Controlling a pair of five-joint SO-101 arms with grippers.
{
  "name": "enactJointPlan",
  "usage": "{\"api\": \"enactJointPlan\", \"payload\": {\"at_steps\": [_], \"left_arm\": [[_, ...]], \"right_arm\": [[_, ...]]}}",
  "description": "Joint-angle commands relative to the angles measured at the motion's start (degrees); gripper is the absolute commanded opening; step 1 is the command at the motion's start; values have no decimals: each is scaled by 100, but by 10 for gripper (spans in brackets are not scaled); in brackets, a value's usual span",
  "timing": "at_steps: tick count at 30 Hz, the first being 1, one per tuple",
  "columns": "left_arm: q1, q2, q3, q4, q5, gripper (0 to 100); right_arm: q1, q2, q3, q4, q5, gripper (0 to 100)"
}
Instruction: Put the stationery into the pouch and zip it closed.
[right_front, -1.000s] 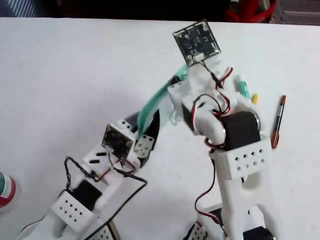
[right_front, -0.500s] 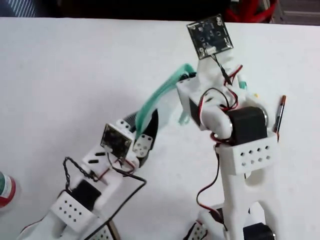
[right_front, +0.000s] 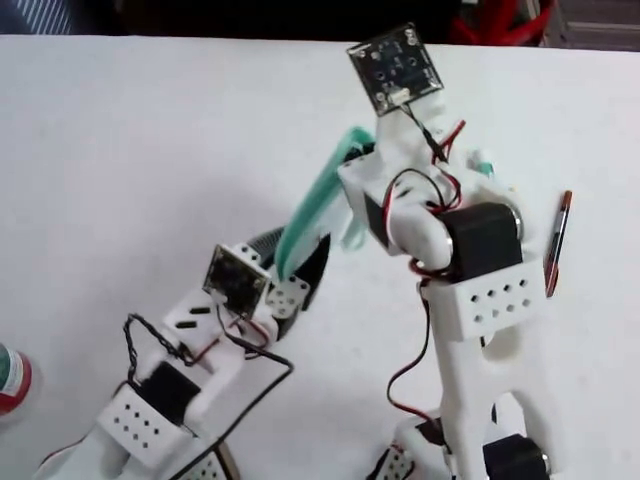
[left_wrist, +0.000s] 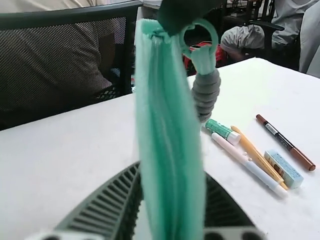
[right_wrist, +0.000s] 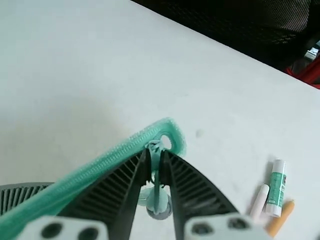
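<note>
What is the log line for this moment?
left gripper shut on pouch | right gripper shut on zipper pull | stationery on table

One green pouch (left_wrist: 167, 150) is being held up, and two grippers are pinching it: the left gripper (left_wrist: 170, 175) and the right gripper (right_wrist: 156, 157). Five stationery pieces are lying near the pouch: one glue stick (left_wrist: 222, 131), one white pen (left_wrist: 248, 162), one orange pen (left_wrist: 252, 151), one pale eraser (left_wrist: 283, 169) and one brown pen (left_wrist: 285, 142). One red-and-green round thing (right_front: 12, 378) is sitting well apart from the pouch.
</note>
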Motion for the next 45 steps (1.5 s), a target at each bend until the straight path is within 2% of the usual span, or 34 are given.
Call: {"api": "enactJointPlan", "payload": {"at_steps": [1, 5, 8, 13, 20, 29, 32, 34, 37, 40, 45], "left_arm": [[-57, -4, -519, 193, 378, 132], [-303, -4, -633, 185, 369, 117], [-251, -4, -633, 185, 360, 15], [-251, -4, -633, 185, 360, 23], [-295, 4, -633, 220, 360, 22], [-259, 4, -624, 229, 105, 22], [-259, 4, -624, 229, 97, 22], [-259, 4, -624, 229, 88, 22], [-268, 4, -624, 229, 79, 22], [-295, 4, -624, 229, 79, 22], [-295, 4, -624, 229, 79, 22]], "right_arm": [[-330, 163, 26, 163, 88, 19], [-330, 163, 26, 163, 97, 19], [-330, 163, 26, 163, 97, 19], [-479, 163, 26, 171, 132, 19], [-1314, 119, 26, 418, 879, 19], [-1385, 101, 9, 611, 1556, 19], [-1086, 92, -387, 646, 1530, 20], [-831, 92, -800, 646, 1152, 23], [-743, 101, -1222, 787, 387, 105], [-936, 101, -1292, 1051, 132, 217], [-927, 154, -1266, 1174, 123, 238]]}}
